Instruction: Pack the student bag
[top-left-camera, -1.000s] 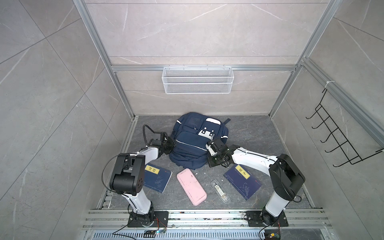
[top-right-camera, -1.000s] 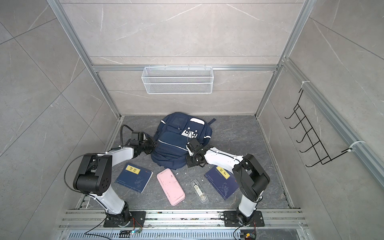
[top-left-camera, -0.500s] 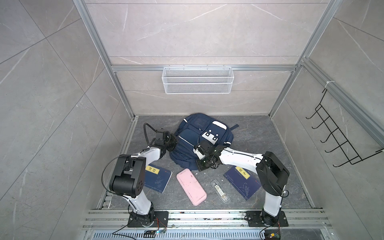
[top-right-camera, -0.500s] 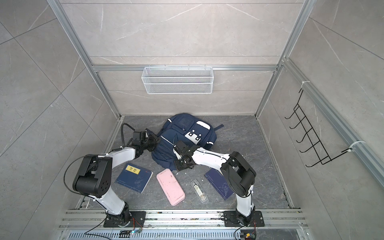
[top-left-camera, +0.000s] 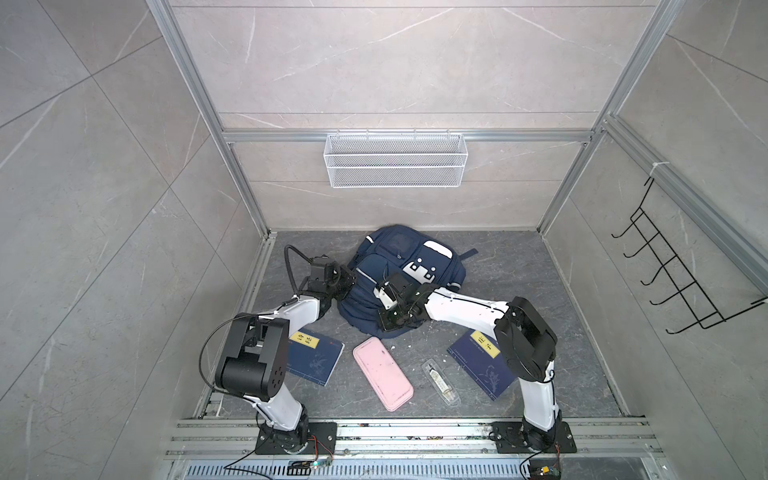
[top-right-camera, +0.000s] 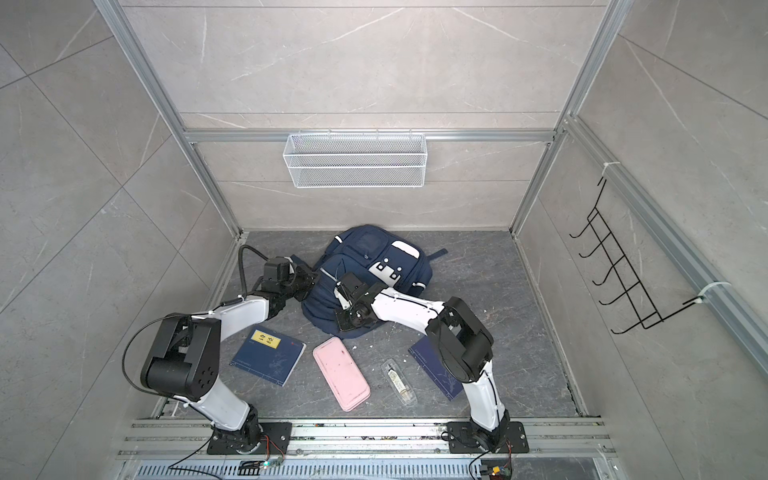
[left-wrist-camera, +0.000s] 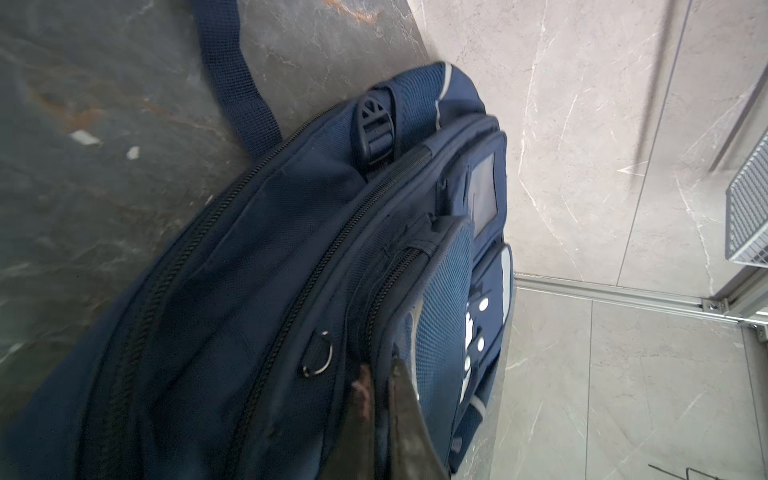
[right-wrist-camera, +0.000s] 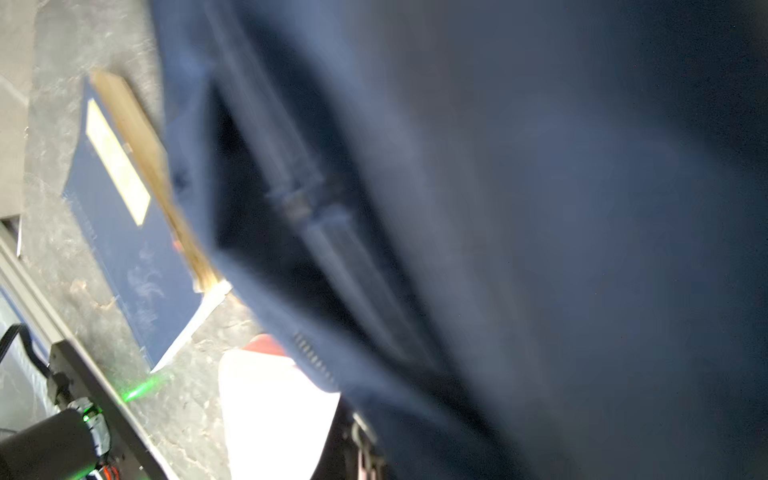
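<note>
We find the large navy-blue fabric student bag lying at the middle of the dark grey stone table, its top close to the back edge, a dark strap trailing right. The left jaws are drawn together on a fold at the bag's left side. The right jaws are closed narrow against its near rim; the blurred right wrist view does not tell us whether they pinch fabric. Along the front edge lie a flat navy book with a yellow label, a pink oblong case, a clear plastic case and a second navy book, all apart from the bag. Bare stone runs from the bag to the right edge.
</note>
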